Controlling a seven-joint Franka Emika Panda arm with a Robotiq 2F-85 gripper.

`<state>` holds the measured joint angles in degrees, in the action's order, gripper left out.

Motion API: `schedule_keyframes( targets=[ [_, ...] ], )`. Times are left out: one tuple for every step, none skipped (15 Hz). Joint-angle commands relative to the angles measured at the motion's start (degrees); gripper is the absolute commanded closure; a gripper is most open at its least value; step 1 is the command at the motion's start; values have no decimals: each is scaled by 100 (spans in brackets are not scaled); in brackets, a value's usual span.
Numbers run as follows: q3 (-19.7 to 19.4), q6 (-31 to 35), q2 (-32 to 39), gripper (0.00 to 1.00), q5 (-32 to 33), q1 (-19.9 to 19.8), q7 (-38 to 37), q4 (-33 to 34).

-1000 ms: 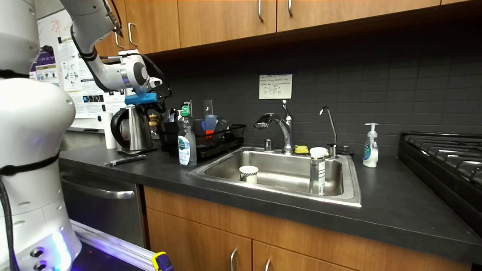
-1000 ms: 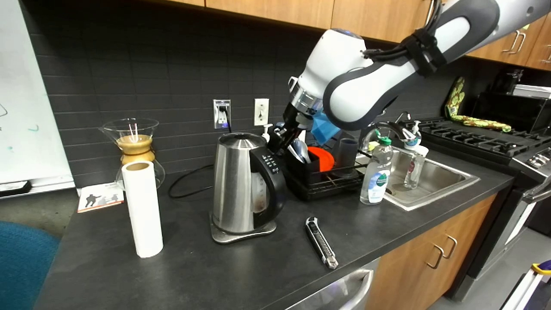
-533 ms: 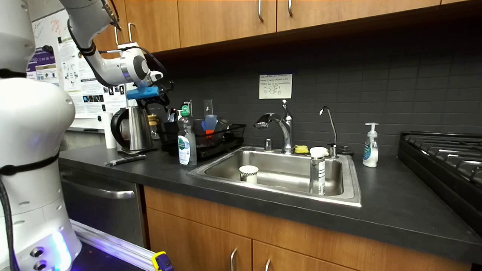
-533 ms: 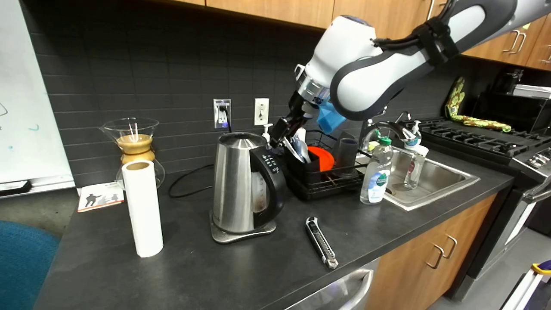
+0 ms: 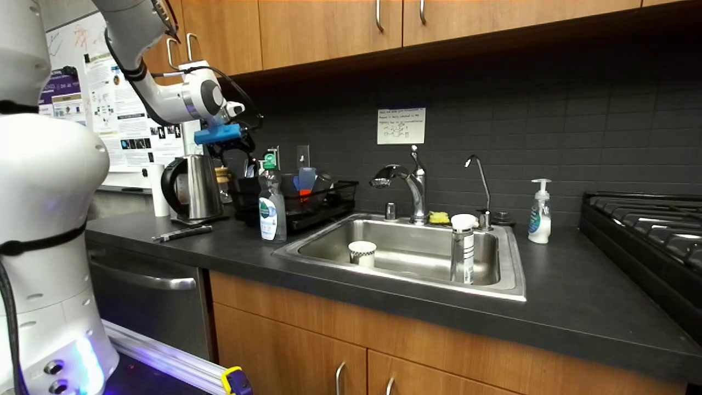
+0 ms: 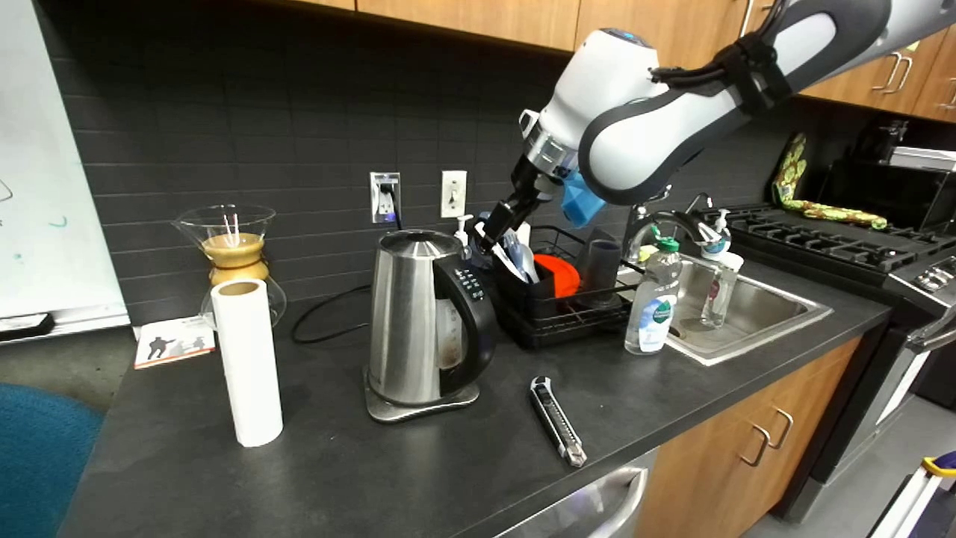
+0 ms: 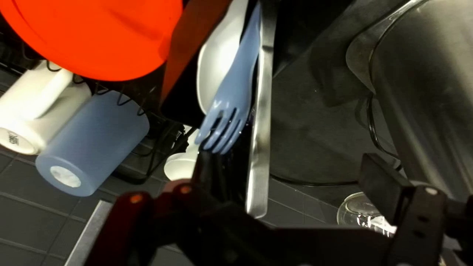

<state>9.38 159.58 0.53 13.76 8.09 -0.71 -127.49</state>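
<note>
Hand (image 6: 487, 235): in an exterior view, shifted towards 2 o'clock since a second ago; now at 1 o'clock of the unmoved kettle (image 6: 407, 321), near the cutlery holder (image 6: 529, 299).
Utility knife (image 6: 556, 420): at the kettle's 4 o'clock.
Metal utensil (image 7: 260, 129): wrist view; shows between the hand's widely spread fingers (image 7: 385, 184); whether they touch, I cannot tell.
Fork (image 7: 234, 87): blue, in the holder beside a white spoon (image 7: 216, 62); orange plate (image 7: 96, 37) at 10 o'clock, kettle between 2 and 3.
Soap bottle (image 5: 270, 211): in an exterior view, upright before the rack (image 5: 329, 213).
Sink (image 5: 403, 241): holds a patterned cup (image 5: 362, 255) and white-capped bottle (image 5: 463, 255).
Bench (image 5: 581, 307): dark.
Wall (image 5: 548, 126): dark tile under wooden cabinets (image 5: 329, 33).
</note>
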Motion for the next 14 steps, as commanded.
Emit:
schedule_keyframes(
  targets=[
    [-36,132,-46,0,-17,21,204,-25],
    [-28,142,-50,0,-47,30,232,-26],
    [-22,147,-45,0,-55,37,248,-29],
    [-19,163,-30,0,-72,40,283,-31],
    [-19,165,-17,0,-69,41,298,-29],
    [-16,170,3,0,-89,44,321,-27],
    [-16,188,18,0,-91,46,335,-28],
    [-9,193,36,0,-128,53,367,-25],
    [1,197,52,0,-135,66,368,-25],
    [9,216,72,0,-139,77,393,-24],
    [14,211,93,0,-105,83,376,-12],
    [22,224,122,0,-101,89,393,-3],
    [21,243,150,0,-65,93,385,7],
    [23,255,173,0,-77,97,411,15]
  ],
)
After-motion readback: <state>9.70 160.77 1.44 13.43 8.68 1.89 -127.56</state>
